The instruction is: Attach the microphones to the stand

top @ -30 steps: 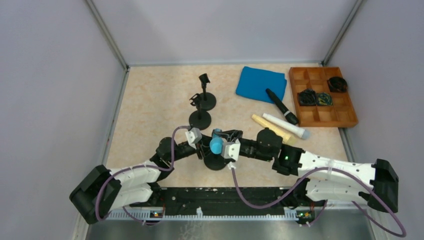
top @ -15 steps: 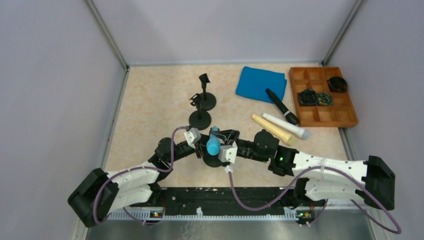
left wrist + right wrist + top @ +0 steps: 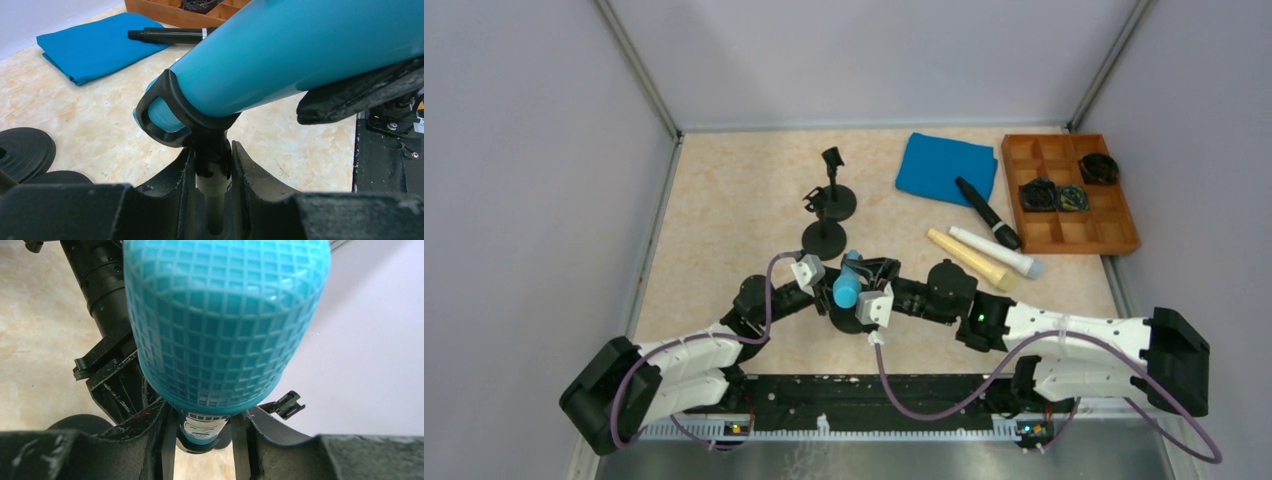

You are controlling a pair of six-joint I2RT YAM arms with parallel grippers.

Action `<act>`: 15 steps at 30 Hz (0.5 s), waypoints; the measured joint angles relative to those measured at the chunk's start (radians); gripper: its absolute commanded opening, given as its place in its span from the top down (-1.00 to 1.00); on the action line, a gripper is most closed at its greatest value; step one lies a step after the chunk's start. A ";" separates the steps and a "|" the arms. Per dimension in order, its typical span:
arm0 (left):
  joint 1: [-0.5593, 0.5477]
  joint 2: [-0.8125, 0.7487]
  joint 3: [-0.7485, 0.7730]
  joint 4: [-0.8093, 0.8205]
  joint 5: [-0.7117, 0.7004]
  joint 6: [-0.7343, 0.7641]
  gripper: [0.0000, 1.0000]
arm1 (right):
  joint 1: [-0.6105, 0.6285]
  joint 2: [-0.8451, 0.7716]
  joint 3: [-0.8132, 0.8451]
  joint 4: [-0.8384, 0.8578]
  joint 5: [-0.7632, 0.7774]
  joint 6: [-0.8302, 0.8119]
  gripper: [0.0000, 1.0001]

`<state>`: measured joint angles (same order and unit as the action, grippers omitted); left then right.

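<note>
The left fingers [image 3: 245,172] are clamped on the thin black post of the stand [image 3: 215,220], just under its plastic clip [image 3: 167,102]. The right fingers [image 3: 247,437] grip the smooth light blue microphone [image 3: 300,60] behind its mesh head. Its long axis runs near to far, with the tapered end lying in that clip.

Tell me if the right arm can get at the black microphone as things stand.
Probably not yet: the right gripper is shut on the blue microphone at the stand's clip. The black microphone lies uncovered, partly on the blue cloth, so the path looks free once it lets go.
</note>
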<state>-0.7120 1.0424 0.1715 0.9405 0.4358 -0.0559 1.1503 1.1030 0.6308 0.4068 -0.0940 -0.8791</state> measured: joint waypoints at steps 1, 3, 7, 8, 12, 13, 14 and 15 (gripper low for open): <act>0.000 0.000 0.000 0.000 -0.002 -0.001 1.00 | 0.000 0.001 0.000 -0.001 0.006 -0.003 1.00; 0.000 0.000 0.000 0.000 -0.004 -0.002 1.00 | 0.002 0.009 0.002 -0.002 0.015 -0.011 1.00; 0.000 -0.004 -0.002 0.000 -0.007 -0.002 1.00 | 0.002 0.031 0.006 -0.005 0.034 -0.016 1.00; 0.000 -0.006 -0.003 0.000 -0.006 -0.002 1.00 | 0.002 0.032 0.005 -0.007 0.037 -0.016 1.00; -0.001 -0.006 -0.005 0.001 0.001 -0.001 1.00 | 0.002 0.026 0.005 -0.021 0.036 -0.014 1.00; -0.002 -0.006 -0.005 0.001 0.003 -0.001 1.00 | 0.002 0.019 0.005 -0.030 0.036 -0.011 1.00; -0.003 -0.006 -0.005 0.001 0.005 0.000 1.00 | 0.002 0.015 0.005 -0.037 0.035 -0.009 1.00; -0.003 -0.006 -0.005 0.001 0.007 0.002 1.00 | 0.002 0.006 0.005 -0.044 0.033 -0.008 0.99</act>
<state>-0.7155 1.0363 0.1661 0.9413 0.4427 -0.0540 1.1519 1.1091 0.6357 0.3626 -0.0612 -0.8871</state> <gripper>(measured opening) 0.317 0.364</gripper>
